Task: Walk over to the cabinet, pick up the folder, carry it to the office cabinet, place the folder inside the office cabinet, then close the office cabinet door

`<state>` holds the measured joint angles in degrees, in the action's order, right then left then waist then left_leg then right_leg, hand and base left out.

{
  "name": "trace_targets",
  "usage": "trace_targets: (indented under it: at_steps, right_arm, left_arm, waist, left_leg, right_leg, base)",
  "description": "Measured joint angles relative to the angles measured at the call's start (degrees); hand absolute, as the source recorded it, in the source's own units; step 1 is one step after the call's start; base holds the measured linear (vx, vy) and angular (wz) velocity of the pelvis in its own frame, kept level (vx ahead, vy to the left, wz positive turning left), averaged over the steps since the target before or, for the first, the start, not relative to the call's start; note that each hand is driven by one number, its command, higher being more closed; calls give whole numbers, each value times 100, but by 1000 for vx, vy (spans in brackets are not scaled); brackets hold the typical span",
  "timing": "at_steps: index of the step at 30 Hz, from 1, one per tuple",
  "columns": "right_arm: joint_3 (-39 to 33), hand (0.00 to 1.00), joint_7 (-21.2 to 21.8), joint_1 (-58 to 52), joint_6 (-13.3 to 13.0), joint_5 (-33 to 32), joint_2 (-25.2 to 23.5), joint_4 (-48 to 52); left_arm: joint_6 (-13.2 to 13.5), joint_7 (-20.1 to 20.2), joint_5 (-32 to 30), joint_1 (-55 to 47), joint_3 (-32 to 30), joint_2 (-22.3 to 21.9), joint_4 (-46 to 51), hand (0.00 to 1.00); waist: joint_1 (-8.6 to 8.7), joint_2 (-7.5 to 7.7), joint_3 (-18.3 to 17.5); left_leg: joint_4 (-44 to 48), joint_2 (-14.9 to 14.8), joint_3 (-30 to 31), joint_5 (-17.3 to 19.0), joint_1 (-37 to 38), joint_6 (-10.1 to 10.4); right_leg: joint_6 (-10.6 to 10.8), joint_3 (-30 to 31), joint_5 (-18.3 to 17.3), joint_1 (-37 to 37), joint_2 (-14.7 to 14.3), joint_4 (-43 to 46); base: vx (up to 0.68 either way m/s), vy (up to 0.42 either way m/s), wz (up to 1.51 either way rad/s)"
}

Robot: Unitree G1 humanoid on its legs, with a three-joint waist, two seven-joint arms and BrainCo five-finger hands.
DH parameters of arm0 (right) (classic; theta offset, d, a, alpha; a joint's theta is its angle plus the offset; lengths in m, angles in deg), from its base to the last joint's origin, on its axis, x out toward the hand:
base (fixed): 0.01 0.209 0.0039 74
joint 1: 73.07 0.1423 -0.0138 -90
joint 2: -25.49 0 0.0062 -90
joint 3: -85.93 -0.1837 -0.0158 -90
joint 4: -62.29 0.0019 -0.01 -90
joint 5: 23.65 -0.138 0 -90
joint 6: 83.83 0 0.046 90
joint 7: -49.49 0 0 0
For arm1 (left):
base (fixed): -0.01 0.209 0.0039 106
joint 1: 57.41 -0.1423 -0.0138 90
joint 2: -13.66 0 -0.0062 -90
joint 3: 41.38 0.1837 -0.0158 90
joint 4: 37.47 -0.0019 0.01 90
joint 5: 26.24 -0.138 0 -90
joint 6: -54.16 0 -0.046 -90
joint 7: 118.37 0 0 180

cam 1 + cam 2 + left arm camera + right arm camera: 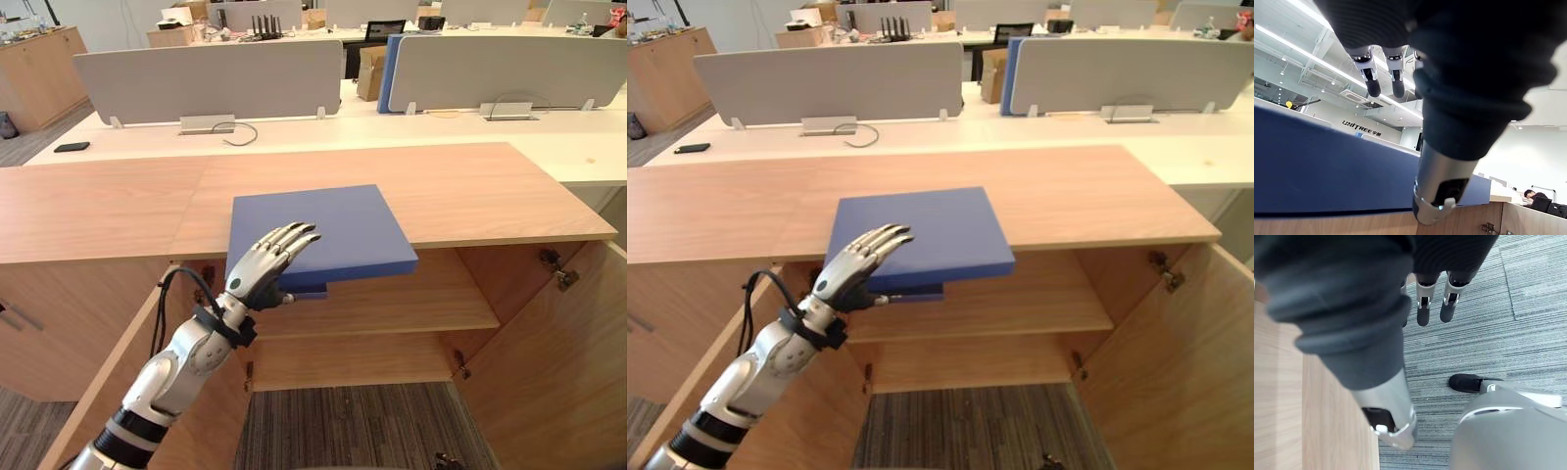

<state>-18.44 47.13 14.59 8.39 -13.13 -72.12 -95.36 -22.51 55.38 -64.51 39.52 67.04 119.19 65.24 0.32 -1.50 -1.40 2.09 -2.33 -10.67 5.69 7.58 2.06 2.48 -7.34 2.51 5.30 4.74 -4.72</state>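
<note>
Blue folder (323, 230) lies flat on wooden worktop (470, 191) of cabinet, near edge overhanging open compartment. Left hand (257, 269) at folder's near left corner: fingers (1371, 81) straight and spread above top face, thumb (1442, 186) below overhanging edge; no clamp on it visible. Both cabinet doors (558, 362) swung open, inner shelf (411, 304) bare. Right hand (1423, 313) hangs over grey carpet (1528, 333), fingers relaxed, holding nothing.
</note>
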Motion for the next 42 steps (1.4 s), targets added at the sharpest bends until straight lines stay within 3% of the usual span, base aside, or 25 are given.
trace_targets:
  at_steps: [13,24,34,42]
  right_arm:
    - [0,0,-1,-9,3,104,54,55]
    - [39,0,-118,-9,3,150,53,54]
    - [-22,0,-169,11,2,74,47,53]
    - [-14,0,-184,17,2,77,30,53]
  left_arm:
    - [-59,8,-199,75,0,-223,-224,0]
    - [-192,-593,-1540,77,0,-421,-323,0]
    - [-293,-666,-1978,81,-1,-421,-625,0]
    - [-561,-801,-2268,77,-103,-642,-977,0]
  waist:
    - [57,-8,8]
    - [163,-13,72]
    - [184,-22,186]
    - [190,-23,210]
  left_leg:
    - [-88,25,-28,-7,58,-5]
    - [-108,27,-42,-19,130,-14]
    - [-147,18,-89,-24,150,-8]
    - [-181,31,-90,-59,151,-19]
  right_leg:
    - [7,-24,6,30,21,-6]
    - [14,-21,15,59,21,-36]
    - [49,-19,37,74,5,-28]
    - [66,-24,49,63,16,-12]
  base:
    - [-2,1,0]
    - [-44,-5,-1]
    - [-6,-2,-1]
    - [0,0,0]
